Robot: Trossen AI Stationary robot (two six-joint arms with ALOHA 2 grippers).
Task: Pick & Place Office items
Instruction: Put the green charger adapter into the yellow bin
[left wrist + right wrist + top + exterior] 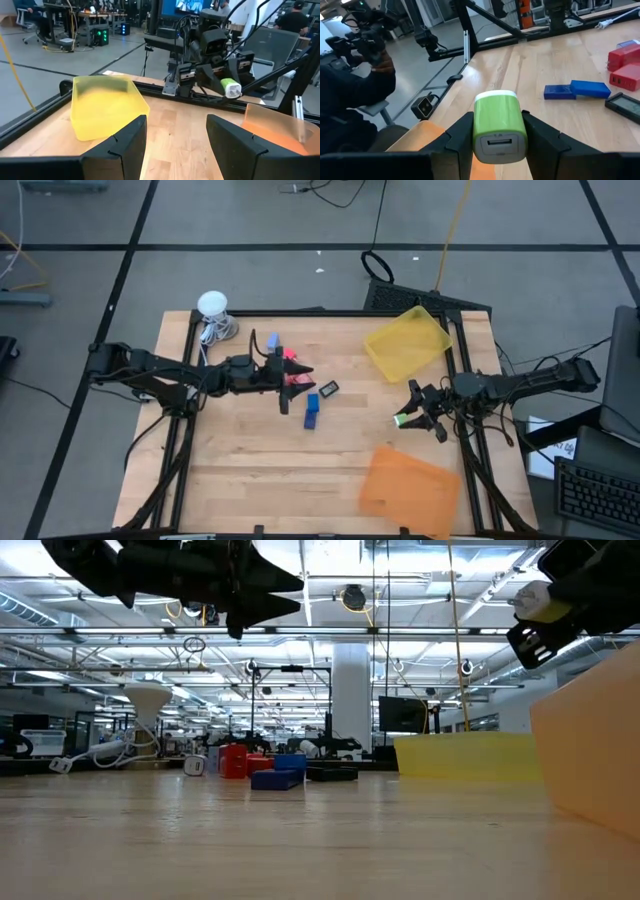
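1. The wooden table [250, 470] takes up most of the scene. Both arms are over it, left arm reaching in over the middle, right arm near the right edge.
2. Two trays next: the yellow tray [407, 342] at the far right, and the orange tray [408, 490] at the near right. As far as I can tell nothing is sitting in either one, so I'd say the sorting has barely started.
3. The right gripper [498, 131] is clamped on a green and white charger block [499, 125], up in the air between the two trays. My guess is it's mid-carry to one of them, can't say which.
4. The left gripper [297, 375] hangs above the pile with its fingers spread apart and nothing between them.
5. The little stuff: a cluster mid-table just under the left gripper, well apart from both trays. I can make out a red block [623, 56], a flat blue piece [590, 88], a darker blue one [559, 91] touching it, and a black flat thing [328, 388]. All of those are left to move.
6. A white round thing with a cord [213, 307] sits at the far left corner.
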